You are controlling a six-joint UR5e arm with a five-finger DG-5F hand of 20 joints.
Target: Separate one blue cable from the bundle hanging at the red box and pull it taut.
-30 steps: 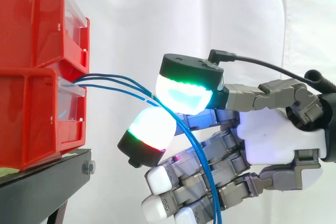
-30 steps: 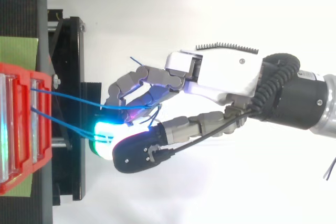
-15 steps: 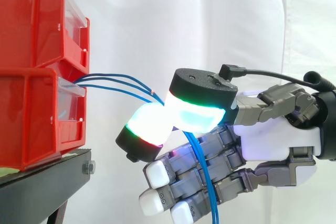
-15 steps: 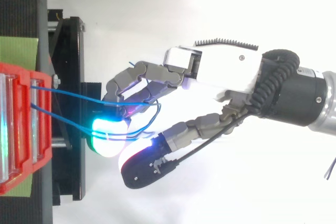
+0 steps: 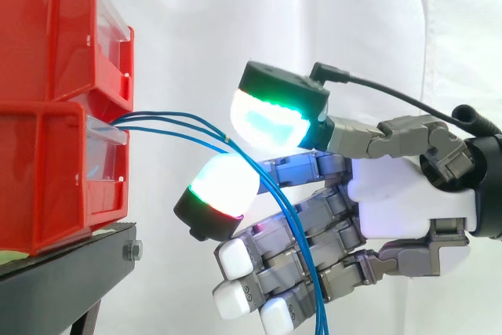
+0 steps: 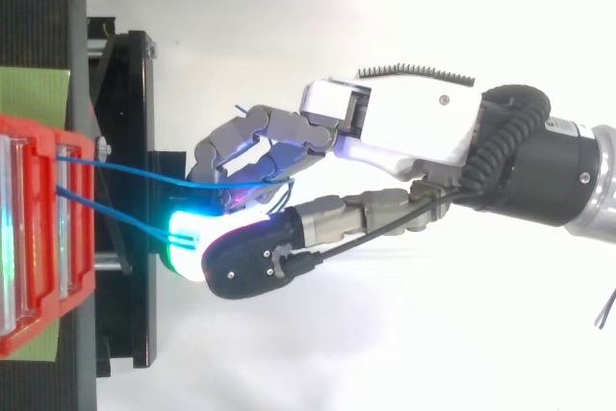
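Observation:
Blue cables (image 5: pixel 165 114) come out between the stacked red bins (image 5: pixel 55 115), arch to the right and drop across the hand (image 5: pixel 400 202). In the side view the thumb's green-white glowing pad (image 5: pixel 271 119) sits above a finger's white pad (image 5: pixel 223 186), with a narrow gap between them. The cables run through that gap and down over the other half-curled fingers. From above, two blue cables (image 6: pixel 135 175) leave the red bins (image 6: pixel 38 238). One reaches the grey fingers of the hand (image 6: pixel 414 127). The other ends under the glowing pad (image 6: pixel 188 243), and the thumb covers it there.
The bins stand on a black stand (image 5: pixel 70 264) whose edge juts out just below and left of the fingertips. A white curtain (image 5: pixel 314 13) hangs behind. The arm's thick black wrist (image 6: pixel 539 175) enters from the right.
Half a second ago the thumb's pad was pressed down onto the finger's pad over the cables. It has since lifted up and apart, back to about where it was one second ago.

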